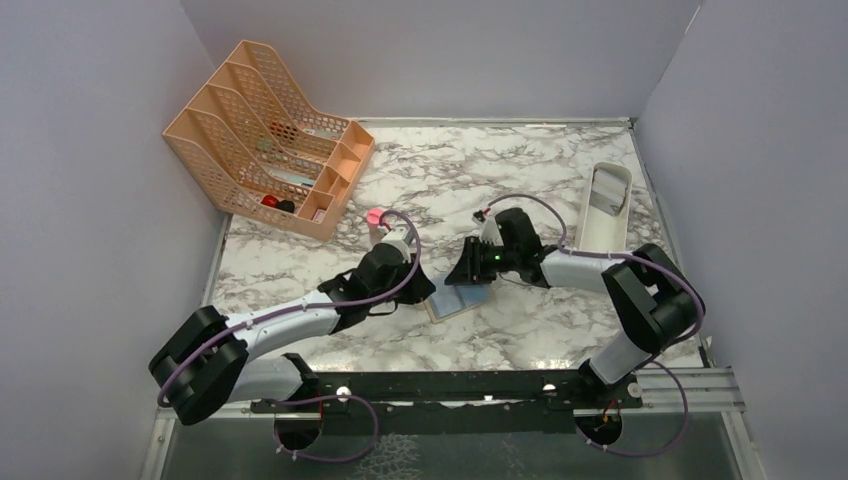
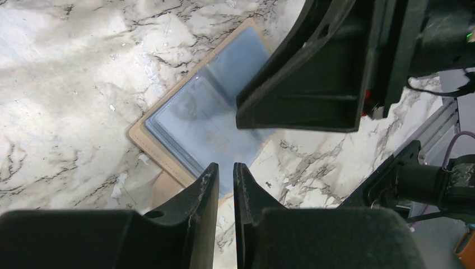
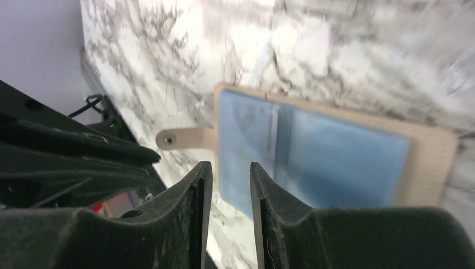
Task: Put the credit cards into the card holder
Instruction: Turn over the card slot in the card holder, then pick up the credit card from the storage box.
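The card holder (image 1: 458,303) lies open and flat on the marble, tan rim outside and light blue sleeves inside (image 2: 207,106) (image 3: 336,162). Its snap tab (image 3: 179,138) sticks out to one side. My left gripper (image 2: 225,168) hovers over the holder's near edge, its jaws a narrow slit apart with nothing between them. My right gripper (image 3: 231,166) hangs over the opposite end from the tab, jaws somewhat wider and also empty. In the top view the left gripper (image 1: 424,292) and right gripper (image 1: 468,272) flank the holder closely. No loose credit cards are in view.
A peach mesh file rack (image 1: 265,135) stands at the back left with a red item (image 1: 270,200) in it. A long white tray (image 1: 605,205) lies at the back right. A small pink object (image 1: 375,215) sits behind the left arm. Grey walls enclose the table.
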Robot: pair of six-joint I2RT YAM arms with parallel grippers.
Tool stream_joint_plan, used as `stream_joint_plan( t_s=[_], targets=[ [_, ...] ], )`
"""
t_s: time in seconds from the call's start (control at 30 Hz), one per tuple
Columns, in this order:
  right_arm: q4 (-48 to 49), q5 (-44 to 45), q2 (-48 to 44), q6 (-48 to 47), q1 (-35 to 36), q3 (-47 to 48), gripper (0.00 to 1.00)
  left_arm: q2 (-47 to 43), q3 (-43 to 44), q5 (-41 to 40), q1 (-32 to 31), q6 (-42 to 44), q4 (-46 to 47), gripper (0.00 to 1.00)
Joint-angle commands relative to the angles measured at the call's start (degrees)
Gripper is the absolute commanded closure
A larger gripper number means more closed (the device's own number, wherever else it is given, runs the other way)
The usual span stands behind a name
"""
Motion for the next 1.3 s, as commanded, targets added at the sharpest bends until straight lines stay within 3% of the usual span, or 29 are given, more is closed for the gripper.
stream_joint_plan(
  t_s=[0.0,0.23,0.53,0.7,0.83,1.0,1.07,1.27],
  targets=[
    [-12.4,13.1,-5.2,-9.2,0.2,6.1,0.64,0.1,2.3,-1.3,-0.3,1.4,0.7,0.80],
    [-25.8,34.3,-10.8,-20.1,0.1,16.9,0.64,8.1,3.9,0.5,-0.3,3.3,3.0,0.80],
    [-37.2,49.4,-2.5,-34.5,-5.8,32.6,0.64,10.9,1.6,-0.4,-0.2,4.5,3.8,0.80],
    [-30.8,44.5,-6.0,-40.3,-16.8,31.9,0.65,10.4,1.0,-0.3,-0.1,6.3,1.0,0.80],
    [-25.4,50.2,-7.0,-51.5,-19.9,28.6,0.62,8.6,0.9,-1.0,-0.1,8.1,-0.9,0.80],
    [-34.8,49.9,-4.3,-57.3,-29.8,32.9,0.61,8.1,1.7,-0.1,0.1,9.6,-2.5,0.79],
    [-37.8,46.1,-3.6,-61.2,-33.0,33.9,0.61,8.3,2.4,0.7,0.1,9.8,-3.0,0.79],
    [-38.3,45.1,0.0,-69.5,-37.3,35.9,0.61,9.0,2.2,2.3,0.1,9.4,-2.5,0.79]
  ],
)
